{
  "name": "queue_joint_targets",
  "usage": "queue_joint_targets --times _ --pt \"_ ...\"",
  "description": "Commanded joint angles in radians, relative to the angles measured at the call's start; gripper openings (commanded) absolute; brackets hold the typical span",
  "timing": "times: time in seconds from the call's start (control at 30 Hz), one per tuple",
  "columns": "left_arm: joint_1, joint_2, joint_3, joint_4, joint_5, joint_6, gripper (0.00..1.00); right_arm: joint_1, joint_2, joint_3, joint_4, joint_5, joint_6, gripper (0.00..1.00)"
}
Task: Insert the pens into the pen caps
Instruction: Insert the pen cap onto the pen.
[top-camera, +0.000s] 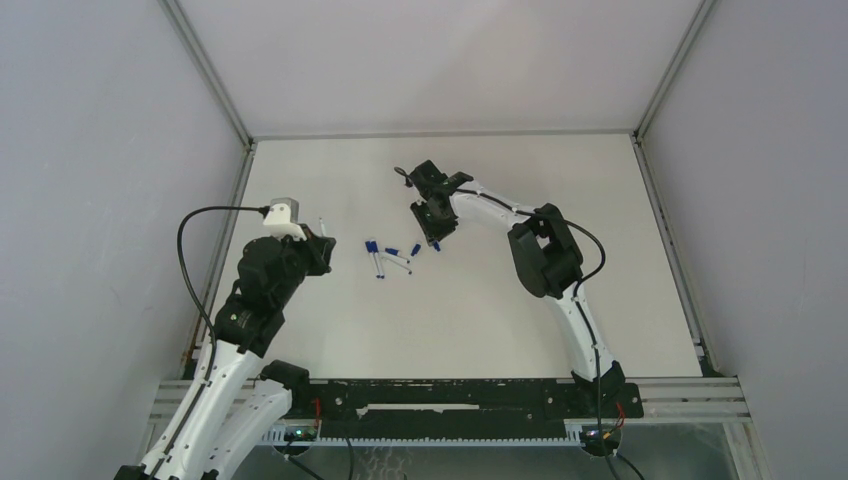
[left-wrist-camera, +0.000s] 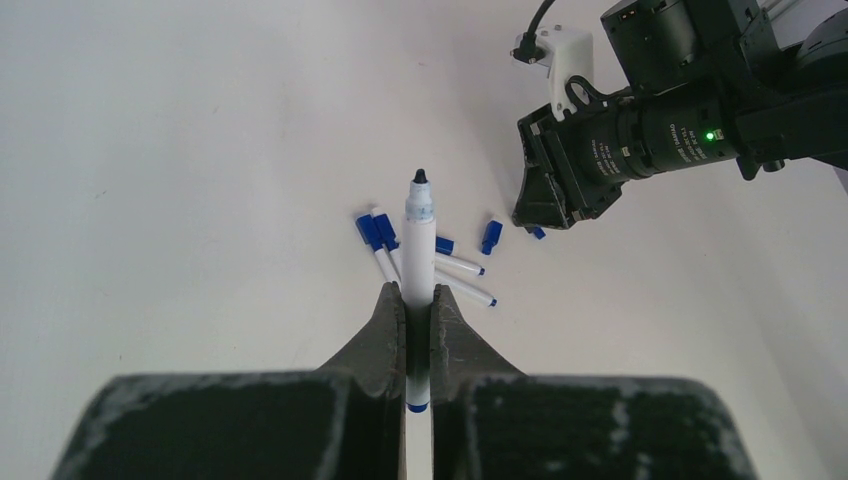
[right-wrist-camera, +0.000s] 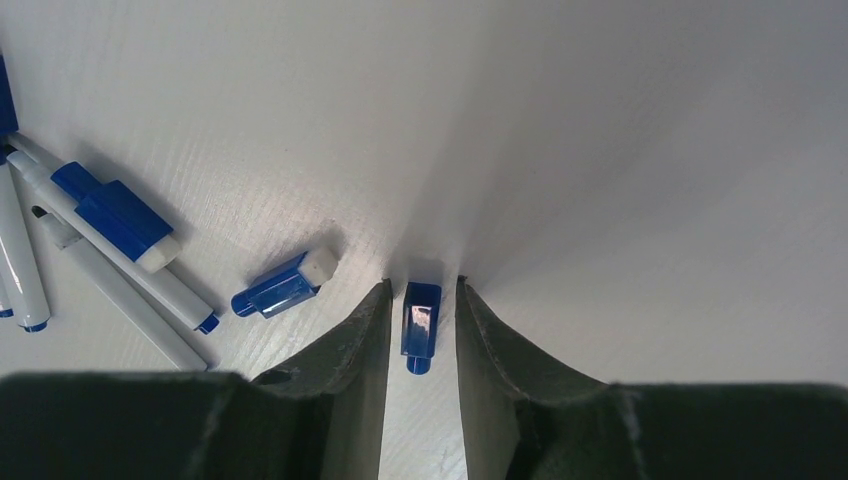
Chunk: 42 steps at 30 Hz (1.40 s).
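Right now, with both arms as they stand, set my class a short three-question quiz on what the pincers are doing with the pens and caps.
1. True or false: the left pincer is shut on a pen whose dark tip is bare.
2. What sits between the fingers of the right pincer? A) a blue cap B) a white pen C) nothing
3. Short answer: do those fingers squeeze it or stand apart from it?
Key: 1 true; 2 A; 3 they stand apart, with a gap on each side.
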Motion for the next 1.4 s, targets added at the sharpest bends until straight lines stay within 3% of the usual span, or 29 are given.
queue_joint_targets --times 0.0,0.47,0.77,0.83,0.9,0.97,1.07,1.2,1.3,1.37 --pt "0.008 -0.008 0.010 0.027 0.010 0.014 0.00 0.011 0.019 0.000 -0.052 0.007 -0.002 0.38" --pt "0.014 0.003 0.013 0.024 0.008 0.014 0.00 0.008 0.014 0.002 -0.070 -0.001 0.000 0.35" --pt "0.022 0.008 0.014 0.029 0.057 0.033 0.00 -0.015 -0.063 -0.052 0.005 -0.053 0.019 0.14" --pt "0.022 0.010 0.010 0.040 0.092 0.029 0.00 -0.032 -0.124 -0.096 0.059 -0.103 0.033 0.06" --pt "0.021 0.021 0.015 0.040 0.105 0.032 0.09 -0.045 -0.207 -0.143 0.099 -0.108 0.041 0.00" --pt "0.021 0.028 0.027 0.035 0.085 0.037 0.12 -0.051 -0.310 -0.205 0.140 -0.080 0.040 0.00" --pt "0.023 0.042 0.047 0.066 0.109 0.021 0.00 -0.071 -0.499 -0.351 0.229 -0.094 0.048 0.00" --pt "0.023 0.089 0.091 0.125 0.230 -0.019 0.00 -0.100 -0.788 -0.579 0.384 -0.131 0.098 0.00" --pt "0.012 0.139 0.141 0.164 0.325 -0.033 0.00 -0.108 -0.940 -0.687 0.429 -0.062 0.108 0.00" --pt "-0.072 0.164 0.189 0.147 0.293 0.010 0.00 -0.114 -1.038 -0.742 0.457 -0.023 0.109 0.00"
